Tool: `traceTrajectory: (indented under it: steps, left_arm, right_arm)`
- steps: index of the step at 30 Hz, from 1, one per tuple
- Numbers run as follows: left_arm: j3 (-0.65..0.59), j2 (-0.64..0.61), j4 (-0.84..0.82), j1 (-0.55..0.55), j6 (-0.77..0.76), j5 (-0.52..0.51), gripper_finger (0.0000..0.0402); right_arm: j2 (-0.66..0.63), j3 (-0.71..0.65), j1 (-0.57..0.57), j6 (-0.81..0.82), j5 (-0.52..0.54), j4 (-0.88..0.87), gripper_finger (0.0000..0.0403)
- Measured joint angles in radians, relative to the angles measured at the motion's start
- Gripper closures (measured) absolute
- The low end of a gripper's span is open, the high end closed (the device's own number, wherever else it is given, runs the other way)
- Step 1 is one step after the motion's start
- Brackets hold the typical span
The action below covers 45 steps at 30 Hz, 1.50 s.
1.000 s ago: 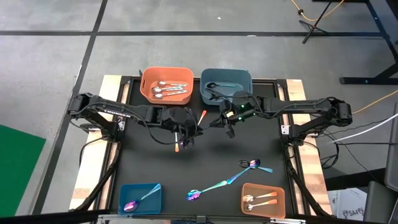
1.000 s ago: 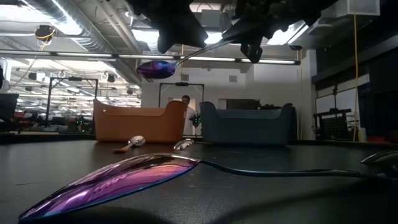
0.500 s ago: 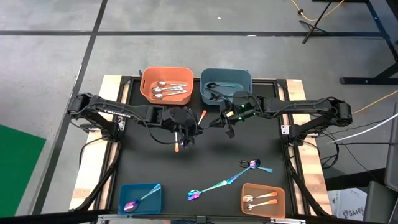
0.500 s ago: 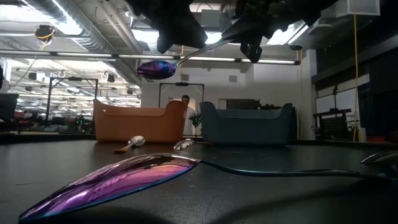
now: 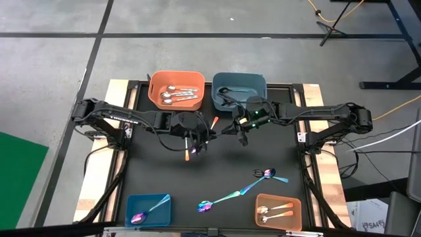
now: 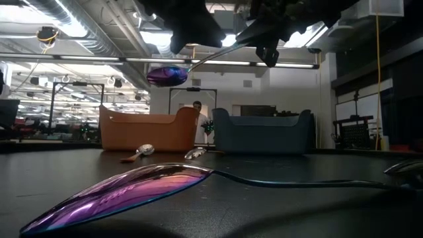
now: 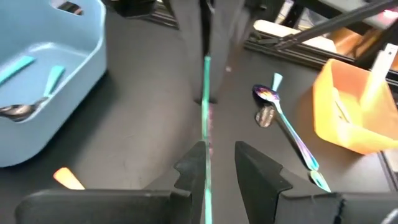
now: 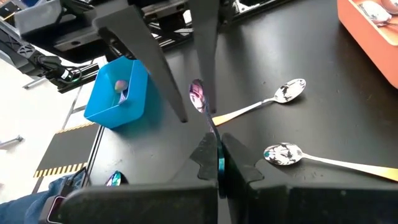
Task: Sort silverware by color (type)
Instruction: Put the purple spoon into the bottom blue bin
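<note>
L pincer (image 7: 217, 152) hovering mid-bench (image 5: 151, 178), fingers standing narrowly apart, straddling teal handle of iridescent spoon (image 6: 166, 75); gap showing beside handle. Spoon hanging in air above bench, bowl pointing toward L arm. R pincer (image 8: 219, 146) clamping handle end tight. Two more iridescent spoons (image 5: 266, 174) lying on bench, near side.

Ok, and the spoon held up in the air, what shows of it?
The airborne spoon is thin, glossy metal with an iridescent purple-blue bowl and teal handle. It hangs above the middle of the table, bowl lowest. The right gripper is shut on the handle; the left gripper straddles it further along, fingers apart. Nothing else touches it.
</note>
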Motion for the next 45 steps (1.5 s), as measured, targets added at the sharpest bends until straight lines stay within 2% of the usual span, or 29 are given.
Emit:
traceTrajectory:
  steps: [27, 30, 37, 45]
  left_arm:
    - [0.0, 0.0, -0.038, -0.001, 0.0, 0.034, 0.0322]
    - [0.0, 0.0, -0.038, 0.0, 0.0, 0.034, 0.0335]
    - [0.0, 0.0, -0.04, 0.0, -0.002, 0.034, 0.0394]
    - [0.0, 0.0, -0.04, 0.0, -0.003, 0.034, 0.0397]
  right_arm:
    - [0.0, 0.0, 0.0, 0.0, -0.033, 0.063, 0.0403]
    - [0.0, 0.0, 0.0, 0.0, -0.033, 0.063, 0.0403]
    - [0.0, 0.0, 0.0, -0.002, -0.034, 0.063, 0.0403]
    - [0.0, 0.0, 0.0, -0.001, -0.034, 0.062, 0.0401]
